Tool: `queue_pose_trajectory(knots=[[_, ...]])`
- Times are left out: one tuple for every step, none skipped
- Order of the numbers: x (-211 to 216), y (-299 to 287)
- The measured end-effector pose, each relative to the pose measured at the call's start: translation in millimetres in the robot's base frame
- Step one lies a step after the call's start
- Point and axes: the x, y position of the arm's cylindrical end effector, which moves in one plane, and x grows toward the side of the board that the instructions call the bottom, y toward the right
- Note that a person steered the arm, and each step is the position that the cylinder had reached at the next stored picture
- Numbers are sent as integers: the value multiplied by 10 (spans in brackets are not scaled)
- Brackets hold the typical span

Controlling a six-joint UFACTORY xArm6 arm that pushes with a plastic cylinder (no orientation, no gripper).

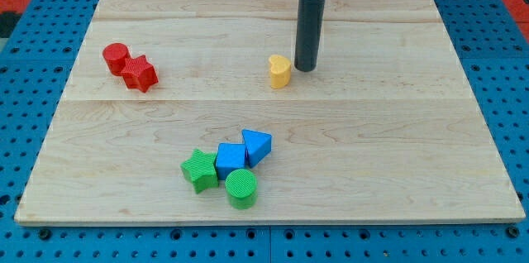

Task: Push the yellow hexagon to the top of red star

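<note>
pale wood board (397, 155), red star (140, 74), yellow block (280, 71), green star (199, 169), blue cube (231, 161)

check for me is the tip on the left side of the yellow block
No, my tip stands just off the view's right of the yellow block, while the red star lies far to the view's left.

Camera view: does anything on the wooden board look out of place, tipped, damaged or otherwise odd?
Nothing stands out. The small yellow block sits flat just left of my tip; it looks more heart-like than hexagonal. The red star touches a red cylinder, and the green and blue blocks cluster near the bottom.
</note>
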Motion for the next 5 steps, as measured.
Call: queue_pose_trajectory(knots=[[71, -439], [-204, -1166], [-354, -1562], [-718, -1695], [-823, -805]])
